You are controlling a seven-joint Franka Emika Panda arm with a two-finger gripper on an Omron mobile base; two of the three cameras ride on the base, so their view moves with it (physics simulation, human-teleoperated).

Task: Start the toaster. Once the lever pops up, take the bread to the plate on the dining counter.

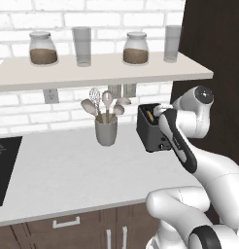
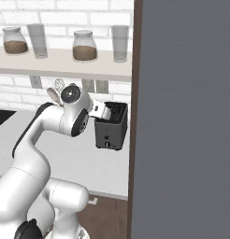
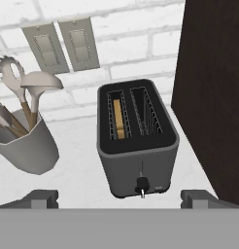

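The black two-slot toaster (image 3: pixel 136 160) stands on the white worktop beside a dark cabinet wall. The bread (image 3: pixel 118 119), a brown slice, sits sunk in its left slot, and the small lever knob (image 3: pixel 141 184) is low on the front face. My gripper (image 3: pixel 119 198) hovers above and in front of the toaster, open, its fingertips (image 3: pixel 41 197) wide apart with nothing between them. From the base, the hand is close over the toaster (image 1: pixel 149 131), also seen from the other side (image 2: pixel 110 128). The plate and the dining counter are out of view.
A grey utensil cup (image 1: pixel 106 131) with spoons and a whisk stands left of the toaster. A tall dark cabinet panel (image 2: pixel 182 116) rises at the toaster's right. A shelf (image 1: pixel 102 70) with jars and glasses hangs overhead. A black cooktop (image 1: pixel 2 165) lies far left.
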